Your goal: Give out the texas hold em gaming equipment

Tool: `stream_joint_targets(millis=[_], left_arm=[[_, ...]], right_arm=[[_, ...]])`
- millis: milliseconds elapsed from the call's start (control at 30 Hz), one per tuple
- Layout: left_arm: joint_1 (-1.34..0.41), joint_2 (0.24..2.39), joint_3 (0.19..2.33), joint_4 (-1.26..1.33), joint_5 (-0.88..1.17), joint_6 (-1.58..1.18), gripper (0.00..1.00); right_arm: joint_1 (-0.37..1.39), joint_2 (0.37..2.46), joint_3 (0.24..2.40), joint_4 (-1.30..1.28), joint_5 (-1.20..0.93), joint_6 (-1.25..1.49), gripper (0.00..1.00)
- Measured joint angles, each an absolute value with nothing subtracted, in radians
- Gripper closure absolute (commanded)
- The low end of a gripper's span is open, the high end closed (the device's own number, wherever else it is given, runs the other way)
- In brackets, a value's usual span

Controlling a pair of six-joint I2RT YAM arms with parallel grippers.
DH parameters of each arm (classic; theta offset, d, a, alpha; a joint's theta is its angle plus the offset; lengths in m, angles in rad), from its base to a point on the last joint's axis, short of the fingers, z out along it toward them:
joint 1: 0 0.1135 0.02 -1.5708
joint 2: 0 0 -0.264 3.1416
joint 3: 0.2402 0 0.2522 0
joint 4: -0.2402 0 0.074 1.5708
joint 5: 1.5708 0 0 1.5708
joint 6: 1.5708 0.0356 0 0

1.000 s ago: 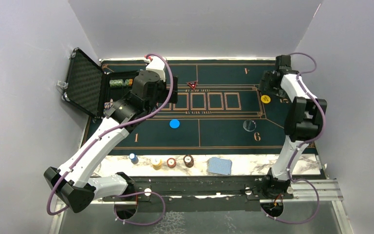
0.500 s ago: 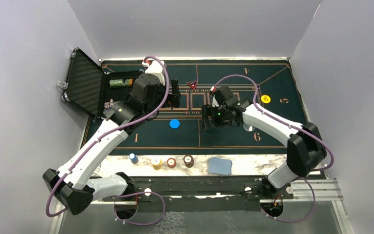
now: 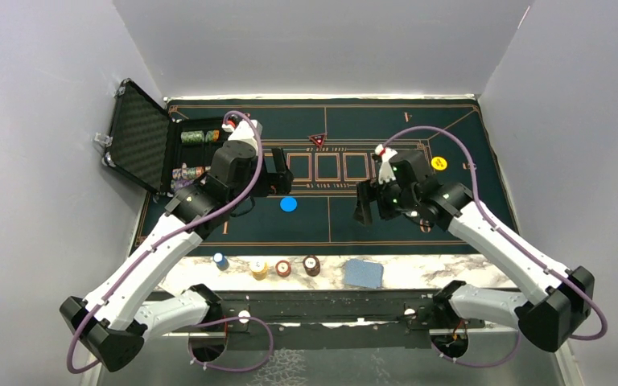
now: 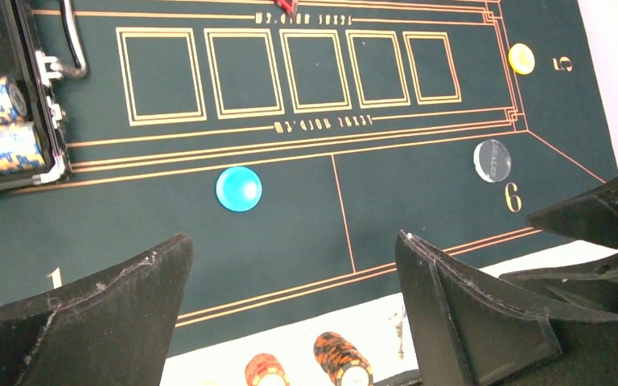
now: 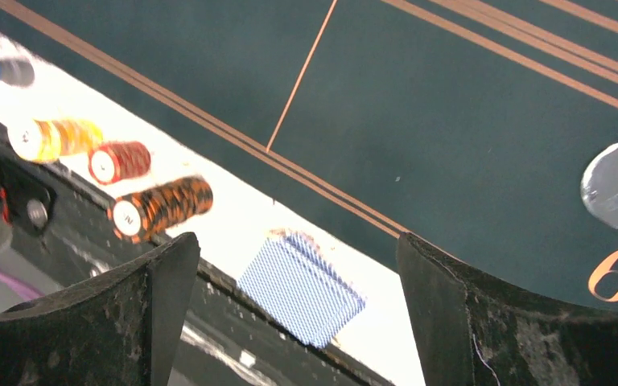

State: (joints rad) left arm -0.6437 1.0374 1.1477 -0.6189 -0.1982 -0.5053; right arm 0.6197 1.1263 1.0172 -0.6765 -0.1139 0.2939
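the deck of blue-backed playing cards [image 3: 363,273] lies on the pale marbled strip of the desk [image 3: 418,269], just off the near edge of the green felt mat [image 3: 370,221] and to the right of a row of four chip stacks [image 3: 283,268]. it looks light, and the loose, slick cards are likely to slide or fan, so the sure hold would be low across two opposite edges, squeezing the whole stack at once. the right hand [image 3: 368,205] hangs over the mat with its fingers spread wide and nothing between them. in its wrist view the deck [image 5: 302,288] shows between the two fingers, a little to the near side, apart from both. the left hand [image 3: 278,173], also spread and empty, hovers over the mat near the blue disc [image 3: 289,203].
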Motion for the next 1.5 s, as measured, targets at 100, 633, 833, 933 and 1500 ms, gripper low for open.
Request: stream_joint_targets(millis=[100,633,833,933,1500], left_arm=[[-0.644,1.031,1.140,-0.641,-0.198,-0.535,0.01],[-0.644,1.055,1.224,-0.688,-0.257,-0.583,0.01],[-0.644,0.998,1.232,-0.692,-0.300,-0.560,0.01],[-0.644,0.981,1.245,-0.692,-0.309,-0.552,0.01],[-0.644,0.985,1.269,-0.711,-0.334,-0.501,0.01]], right_arm=[[0.620,1.163,1.018,-0.727,-0.169,0.253,0.07],[1.057,1.558,1.335,-0.914,-0.100,0.445,0.01],[1.179,1.708,1.407,-1.000,0.004,0.518,0.04],[1.184,1.745,1.407,-1.012,0.019,0.535,0.05],[1.185,1.909,1.503,-0.984,0.036,0.522,0.30]])
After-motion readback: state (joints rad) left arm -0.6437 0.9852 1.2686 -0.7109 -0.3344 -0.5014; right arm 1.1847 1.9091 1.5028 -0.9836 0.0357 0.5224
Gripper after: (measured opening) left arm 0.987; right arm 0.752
